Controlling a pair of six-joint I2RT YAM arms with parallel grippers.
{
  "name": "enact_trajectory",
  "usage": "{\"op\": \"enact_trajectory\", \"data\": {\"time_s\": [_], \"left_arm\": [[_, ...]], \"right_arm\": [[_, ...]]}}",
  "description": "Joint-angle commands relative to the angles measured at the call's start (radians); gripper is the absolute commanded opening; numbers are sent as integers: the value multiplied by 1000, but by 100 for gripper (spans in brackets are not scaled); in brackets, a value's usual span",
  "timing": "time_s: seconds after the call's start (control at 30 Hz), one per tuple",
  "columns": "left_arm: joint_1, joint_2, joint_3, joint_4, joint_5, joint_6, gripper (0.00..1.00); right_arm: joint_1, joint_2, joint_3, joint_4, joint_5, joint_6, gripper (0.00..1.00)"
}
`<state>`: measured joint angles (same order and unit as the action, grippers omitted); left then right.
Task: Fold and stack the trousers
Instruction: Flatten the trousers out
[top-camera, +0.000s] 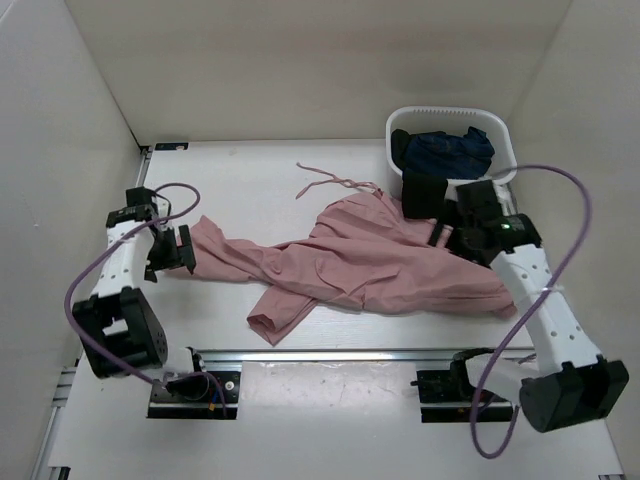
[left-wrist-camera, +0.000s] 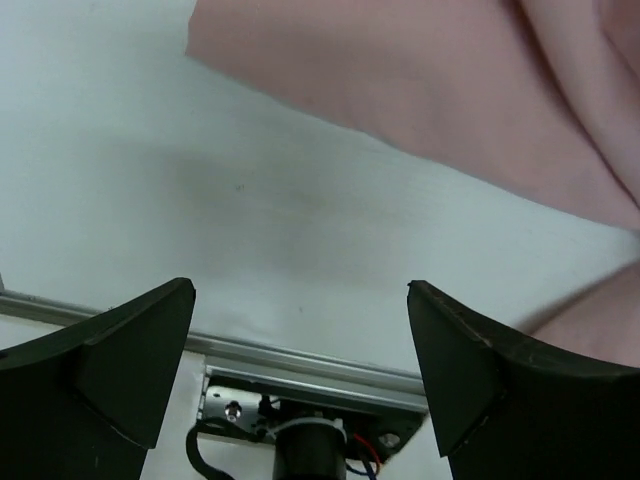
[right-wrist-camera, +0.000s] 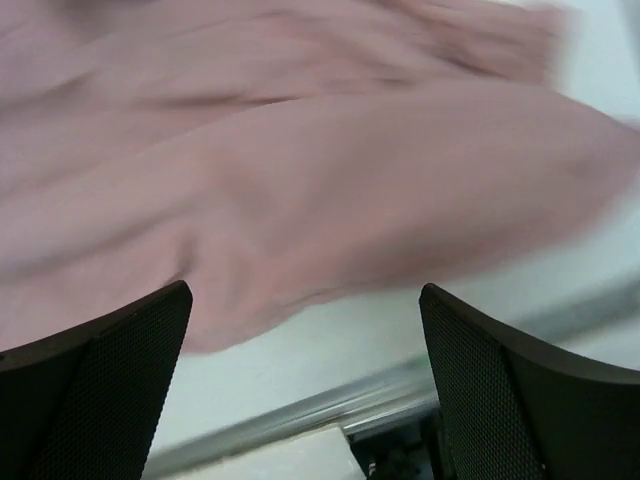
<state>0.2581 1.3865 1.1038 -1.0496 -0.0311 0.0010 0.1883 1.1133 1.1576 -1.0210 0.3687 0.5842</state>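
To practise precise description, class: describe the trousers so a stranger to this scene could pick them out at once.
Start at the white table. Crumpled across its middle lie the trousers, a large dusty-pink cloth with thin drawstrings trailing toward the far wall. Unlike the navy garment, they lie outside the white basket.

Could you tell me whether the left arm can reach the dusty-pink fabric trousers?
Probably yes: the left arm has its jaws open beside a leg end of the dusty-pink fabric trousers, with nothing between.
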Motion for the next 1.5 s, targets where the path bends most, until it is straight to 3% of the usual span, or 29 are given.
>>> {"op": "enact_trajectory", "data": {"time_s": [0.0,0.1,0.23,0.4,0.53,0.63,0.8,0.9,1.0,1.1,1.13,1.2,1.23,1.3,1.33,1.4,1.47], "left_arm": [[-11,81,10,222,-63,-1,100],[3,233,173,223,63,-1,100],[32,386,344,232,209,-1,100],[32,567,485,232,316,-1,100],[14,660,577,232,341,-1,100],[-19,707,600,250,341,-1,100],[-94,746,568,299,226,-1,100],[-94,779,547,309,226,-1,100],[-94,795,512,309,238,-1,100],[-103,769,452,309,277,-1,48],[-103,758,436,309,277,-1,14],[-103,720,389,309,277,-1,14],[-103,700,372,309,260,-1,14],[-103,613,340,309,237,-1,14],[-103,573,309,309,237,-1,14],[-103,432,274,284,199,-1,14],[-103,326,260,261,148,-1,14]], "right_arm": [[268,58,100,231,-175,-230,99],[449,233,236,227,-211,-329,99],[553,484,370,252,-211,-422,99],[502,703,551,272,-132,-325,99],[467,938,836,210,-62,-241,99],[447,1096,1006,135,-103,-203,99],[399,1183,990,105,-209,-118,99],[387,1192,890,147,-264,-93,99],[376,1252,930,116,-287,-93,99],[367,1307,993,104,-371,-93,79],[367,1316,1004,113,-398,-93,68],[367,1326,1013,172,-460,-93,57],[367,1326,1013,197,-518,-93,40],[367,1326,1052,232,-568,-67,19],[358,1317,1080,245,-589,-67,0],[358,1283,1125,274,-692,-40,0],[336,1141,1052,505,-786,-12,0]]}}
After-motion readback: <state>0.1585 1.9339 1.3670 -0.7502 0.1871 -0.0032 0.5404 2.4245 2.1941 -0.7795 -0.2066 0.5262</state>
